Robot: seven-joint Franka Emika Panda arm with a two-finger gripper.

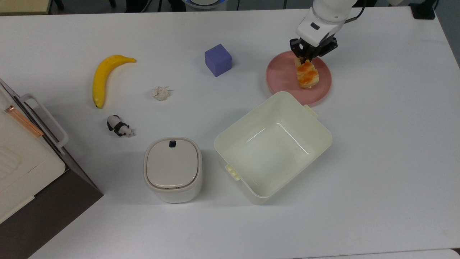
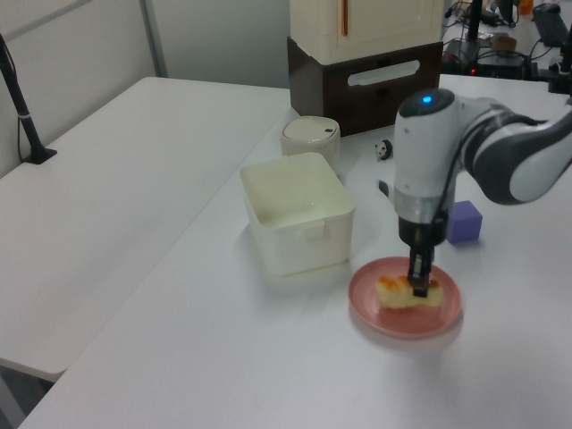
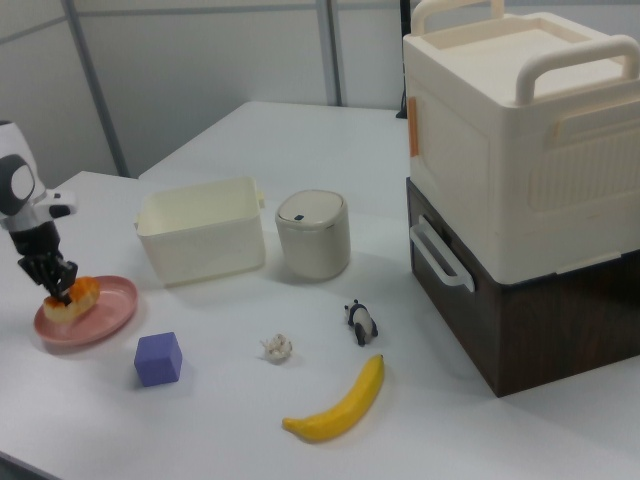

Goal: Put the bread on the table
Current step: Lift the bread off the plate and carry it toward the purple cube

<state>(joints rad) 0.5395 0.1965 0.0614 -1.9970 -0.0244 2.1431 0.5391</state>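
The bread (image 1: 307, 75), a pale bun with an orange-brown lumpy top, lies over the round pink plate (image 1: 282, 73) at the top view's upper right. My gripper (image 1: 304, 59) points straight down and is shut on the bun's far end. In the left view the black fingers (image 2: 418, 273) pinch the bread (image 2: 398, 293) just above the plate (image 2: 447, 315). In the right view the gripper (image 3: 58, 290) holds the bread (image 3: 82, 294) tilted over the plate (image 3: 105, 315). The white table (image 1: 377, 126) spreads all around.
A cream tub (image 1: 251, 111) stands just in front of the plate. A purple cube (image 1: 217, 59) sits to the top view's left of the plate. Further left are a lidded bin (image 1: 172, 169), a paper ball (image 1: 160, 92), a panda toy (image 1: 119, 126), a banana (image 1: 102, 77) and a brown-and-cream box (image 1: 21, 162).
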